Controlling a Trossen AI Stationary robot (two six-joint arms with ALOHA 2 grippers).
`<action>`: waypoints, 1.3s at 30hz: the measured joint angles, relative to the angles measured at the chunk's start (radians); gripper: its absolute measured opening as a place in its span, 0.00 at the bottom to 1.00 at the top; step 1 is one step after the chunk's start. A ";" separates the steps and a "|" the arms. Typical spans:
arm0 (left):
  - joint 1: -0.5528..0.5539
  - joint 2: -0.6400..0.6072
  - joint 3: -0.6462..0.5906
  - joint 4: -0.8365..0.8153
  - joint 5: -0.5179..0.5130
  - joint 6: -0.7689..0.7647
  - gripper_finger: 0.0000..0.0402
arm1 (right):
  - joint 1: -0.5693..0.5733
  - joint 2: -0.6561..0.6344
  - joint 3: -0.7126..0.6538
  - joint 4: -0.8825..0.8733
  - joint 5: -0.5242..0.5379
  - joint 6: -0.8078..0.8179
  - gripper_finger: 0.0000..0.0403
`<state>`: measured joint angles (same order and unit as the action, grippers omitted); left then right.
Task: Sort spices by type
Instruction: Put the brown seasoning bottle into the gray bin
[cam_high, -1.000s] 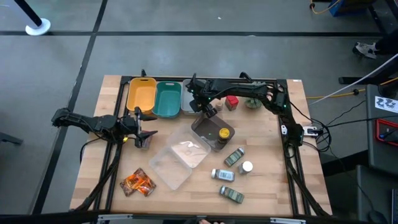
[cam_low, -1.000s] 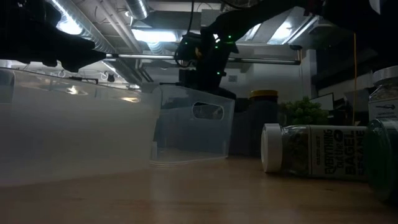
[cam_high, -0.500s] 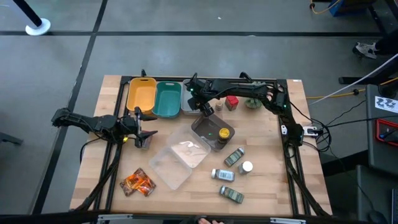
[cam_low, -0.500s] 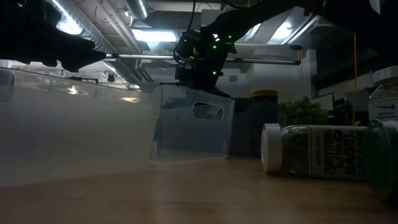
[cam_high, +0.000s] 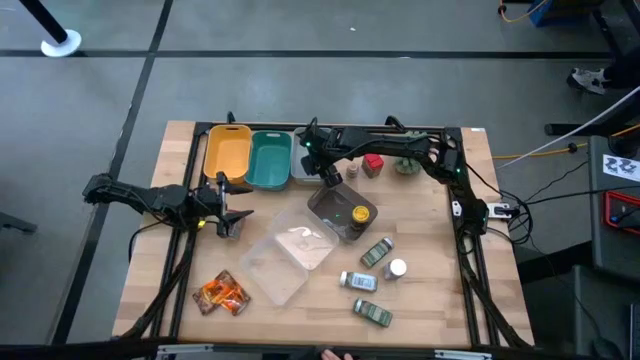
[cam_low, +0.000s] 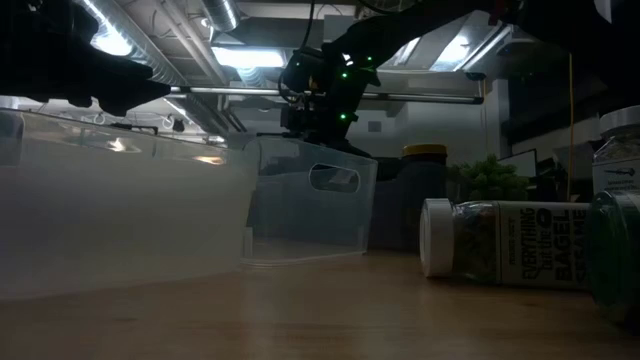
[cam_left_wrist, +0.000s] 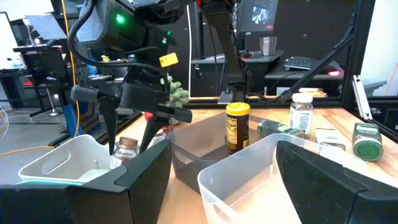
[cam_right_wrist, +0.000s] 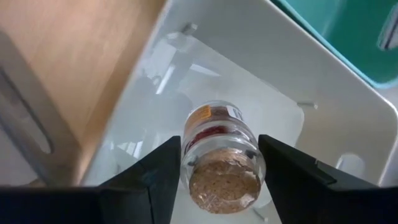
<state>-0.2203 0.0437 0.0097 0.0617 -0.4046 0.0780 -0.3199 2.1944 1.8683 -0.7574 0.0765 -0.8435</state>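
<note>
My right gripper (cam_high: 325, 172) reaches over the grey bin (cam_high: 303, 168) at the far edge, shut on a tiny brown cork-topped jar (cam_right_wrist: 219, 134). The left wrist view shows that jar (cam_left_wrist: 127, 145) between the right fingers, just above the bin's wall. My left gripper (cam_high: 232, 215) hovers open by the left end of the clear tray (cam_high: 285, 255), touching nothing. Orange foil packets (cam_high: 222, 292) lie near the table's near-left corner. Green-labelled jars (cam_high: 376, 252) and a white-capped bottle (cam_high: 397, 268) lie near the table's right. A yellow-lidded jar (cam_high: 358, 214) stands in the dark tray (cam_high: 330, 203). My right gripper pinches the tiny jar between its two fingers, which sit on opposite sides of its upper body just below the cork (cam_right_wrist: 189, 149). The fingers come from above, pointing down into the grey bin. The jar stays upright, cork up; the bin wall hides its base.
Yellow bin (cam_high: 227, 155) and teal bin (cam_high: 268, 158) sit left of the grey bin. A red cube (cam_high: 373, 163), another small brown jar (cam_high: 352, 170) and a spiky green plant (cam_high: 405, 165) stand at the far edge. Two more jars (cam_high: 358, 281) (cam_high: 372, 313) lie near the near edge.
My right gripper, still shut on the small jar, has shifted a little toward the table's far-left, staying over the grey bin.
</note>
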 joint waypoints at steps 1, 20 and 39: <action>0.000 0.000 0.000 0.000 0.000 0.000 0.68 | 0.000 0.000 0.000 0.000 0.012 0.012 0.53; 0.000 0.000 0.000 0.001 -0.009 0.037 0.68 | -0.001 -0.002 0.000 -0.082 -0.041 0.125 0.53; 0.000 0.000 0.000 0.001 -0.011 0.034 0.68 | -0.001 -0.002 0.000 -0.082 -0.051 0.183 0.52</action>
<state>-0.2199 0.0437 0.0097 0.0628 -0.4152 0.1120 -0.3210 2.1929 1.8683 -0.8391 0.0254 -0.6605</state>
